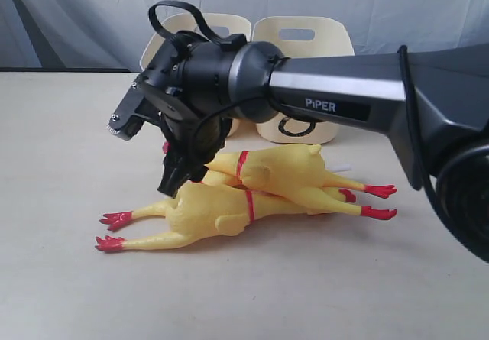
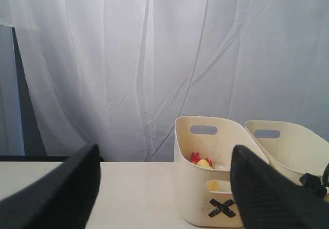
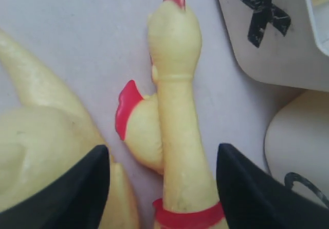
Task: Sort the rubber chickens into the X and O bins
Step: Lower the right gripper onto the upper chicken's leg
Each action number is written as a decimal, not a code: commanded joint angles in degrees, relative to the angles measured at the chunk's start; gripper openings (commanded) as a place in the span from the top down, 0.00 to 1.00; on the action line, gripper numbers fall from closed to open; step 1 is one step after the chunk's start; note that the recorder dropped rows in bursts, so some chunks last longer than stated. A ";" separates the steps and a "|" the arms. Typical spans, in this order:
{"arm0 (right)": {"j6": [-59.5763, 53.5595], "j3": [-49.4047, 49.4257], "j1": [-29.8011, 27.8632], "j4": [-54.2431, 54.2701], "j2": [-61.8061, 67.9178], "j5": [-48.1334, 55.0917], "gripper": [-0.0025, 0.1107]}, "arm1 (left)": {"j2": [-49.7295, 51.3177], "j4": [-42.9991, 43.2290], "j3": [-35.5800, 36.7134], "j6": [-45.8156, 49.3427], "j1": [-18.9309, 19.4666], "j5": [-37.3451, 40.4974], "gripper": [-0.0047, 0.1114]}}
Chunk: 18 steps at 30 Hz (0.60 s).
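Rubber chickens lie in a crossed pile on the table: an upper one (image 1: 283,172) with red feet to the right, a lower one (image 1: 206,214) with feet to the left. My right gripper (image 1: 177,179) points down over the pile's left end. It is open (image 3: 163,152), its fingers either side of a chicken's neck (image 3: 177,110) just above the red band, not touching. A second head (image 3: 144,131) lies under that neck. The X bin (image 2: 198,198) holds a chicken (image 2: 203,162). My left gripper (image 2: 165,154) is open and empty, facing that bin.
The O bin (image 1: 306,38) stands beside the X bin (image 1: 229,23) at the table's back, both partly hidden by the right arm. In the right wrist view the X bin (image 3: 267,49) and O bin (image 3: 298,141) sit close to the chicken's head. White curtain behind.
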 commanded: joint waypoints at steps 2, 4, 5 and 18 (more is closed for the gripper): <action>0.61 -0.44 0.01 -4.28 0.73 0.21 0.47 | -0.34 -0.24 0.36 -0.29 0.02 -0.38 0.39; 0.62 -0.44 0.01 -4.76 1.10 0.21 0.47 | -0.34 -0.24 0.36 -0.29 0.02 -0.38 0.39; 0.62 -0.44 0.01 -4.77 1.30 0.21 0.47 | -0.34 -0.24 0.36 -0.29 0.02 -0.38 0.39; 1.18 -0.44 0.01 -5.48 4.19 0.30 0.47 | -0.34 -0.24 0.36 -0.29 0.02 -0.38 0.39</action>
